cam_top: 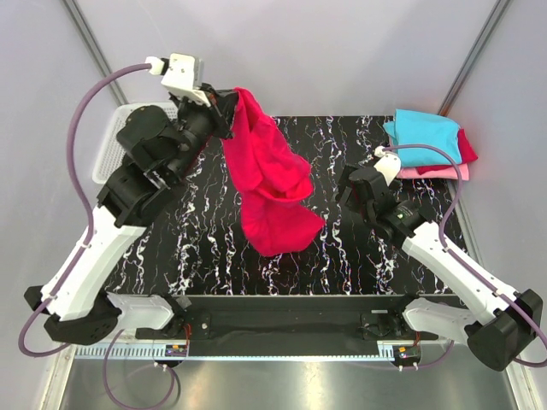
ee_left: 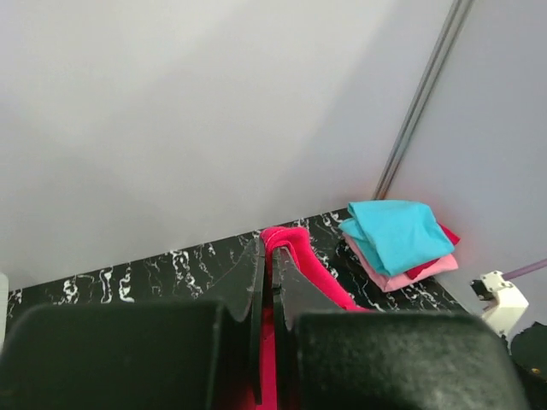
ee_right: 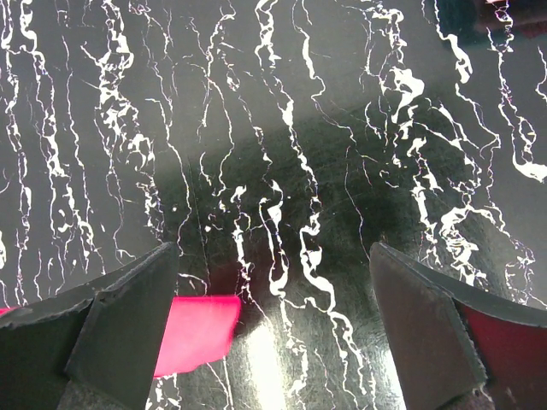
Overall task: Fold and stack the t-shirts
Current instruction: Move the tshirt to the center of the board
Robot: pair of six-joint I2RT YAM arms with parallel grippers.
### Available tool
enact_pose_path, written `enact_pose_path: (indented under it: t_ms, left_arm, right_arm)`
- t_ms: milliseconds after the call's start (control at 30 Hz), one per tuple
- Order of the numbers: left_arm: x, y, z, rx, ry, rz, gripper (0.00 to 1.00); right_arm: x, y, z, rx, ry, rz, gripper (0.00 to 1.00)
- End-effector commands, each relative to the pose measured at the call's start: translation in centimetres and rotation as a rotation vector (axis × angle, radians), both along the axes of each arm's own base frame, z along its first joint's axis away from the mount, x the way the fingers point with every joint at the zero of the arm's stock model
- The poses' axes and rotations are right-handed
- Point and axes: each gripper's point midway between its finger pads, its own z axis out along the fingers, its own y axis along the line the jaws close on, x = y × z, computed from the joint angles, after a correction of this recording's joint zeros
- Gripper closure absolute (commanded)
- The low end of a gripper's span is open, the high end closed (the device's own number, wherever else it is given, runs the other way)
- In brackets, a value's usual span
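Hanging from the left gripper [cam_top: 224,104], which is pinched shut on its top edge, the red shirt [cam_top: 269,184] droops to the table [cam_top: 197,248] mid-way across. Right gripper [ee_right: 273,265] is spread wide and empty, low over the table just right of the shirt. Folded stack [cam_top: 427,141] of cyan, dark red and pink sits in the far right corner.

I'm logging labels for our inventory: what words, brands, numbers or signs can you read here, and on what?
No text can be read in any view.
Red t-shirt and folded stack: no print or label shows.
Small circuit boards at the front: any marks are too small to read.
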Motion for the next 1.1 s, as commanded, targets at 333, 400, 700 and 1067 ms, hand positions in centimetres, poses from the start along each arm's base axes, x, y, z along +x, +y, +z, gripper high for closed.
enact_pose_path:
  t_ms: [333,400,700,1067]
  left_arm:
    - [-3.6,-11.9,2.6,0.054,-0.031,-0.614,1.0]
    - [-5.4,-14.3,1.6,0.085,-0.024,-0.745,1.0]
    - [-12.2,-14.5,0.8,0.23,-0.102,-0.947,1.0]
    - [0.9,3.0,0.1,-0.142,-0.009,0.336,1.0]
  right_arm:
    - [-0.3,-2.4,0.5,-0.037,-0.013,-0.123,0.0]
    - [-0.9,-4.5,1.1,-0.08,-0.03,-0.207,0.0]
    - [-3.6,-9.0,4.2,-0.048,-0.172,-0.353,0.0]
    - [-2.2,-6.7,2.7,-0.049,-0.095,-0.289,0.0]
